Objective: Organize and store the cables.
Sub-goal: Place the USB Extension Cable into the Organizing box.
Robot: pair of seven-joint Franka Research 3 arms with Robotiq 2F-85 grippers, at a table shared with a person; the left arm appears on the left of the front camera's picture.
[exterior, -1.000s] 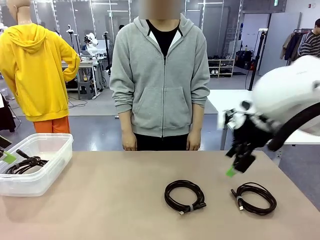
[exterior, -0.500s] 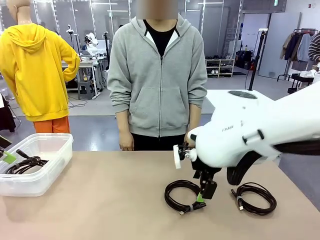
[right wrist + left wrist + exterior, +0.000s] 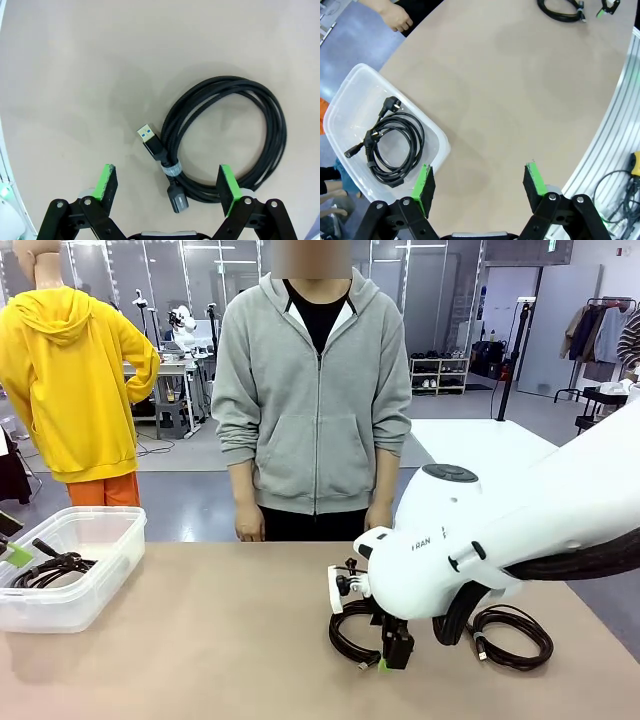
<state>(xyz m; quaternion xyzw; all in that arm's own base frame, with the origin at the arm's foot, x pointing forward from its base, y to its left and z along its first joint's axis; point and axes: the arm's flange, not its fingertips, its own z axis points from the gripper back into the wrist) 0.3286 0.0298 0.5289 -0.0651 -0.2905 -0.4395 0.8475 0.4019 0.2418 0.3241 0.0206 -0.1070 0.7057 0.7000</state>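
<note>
Right wrist view, item one: middle cable (image 3: 225, 140), a thin black cord wound in a round coil, lying flat on the table (image 3: 200, 640). It is bound by a small pale tie (image 3: 171, 169), and a blue-tongued USB plug (image 3: 146, 134) sticks out beside it. The right gripper (image 3: 166, 175) hangs directly over it with jaws spread wide and nothing between the green pads, the tied section lying between them. Change noted: a second ago this gripper was up at the table's right side above the right-hand cable (image 3: 512, 637). It has since swung inward and dropped low to the middle coil's near edge, so this coil appears to be the chosen pick, with the grasp not yet made. Item two: right-hand cable, untouched, well apart from the bin. Item three: stored cable (image 3: 390, 145), coiled with its plug ends inside the clear plastic bin (image 3: 350, 90) at the table's left end. The left gripper (image 3: 479, 172) hovers open and empty near the bin. Judged progress: one cable stored, two remaining. A person stands at the far edge, hands (image 3: 248, 530) down at their sides, taking no part.
</note>
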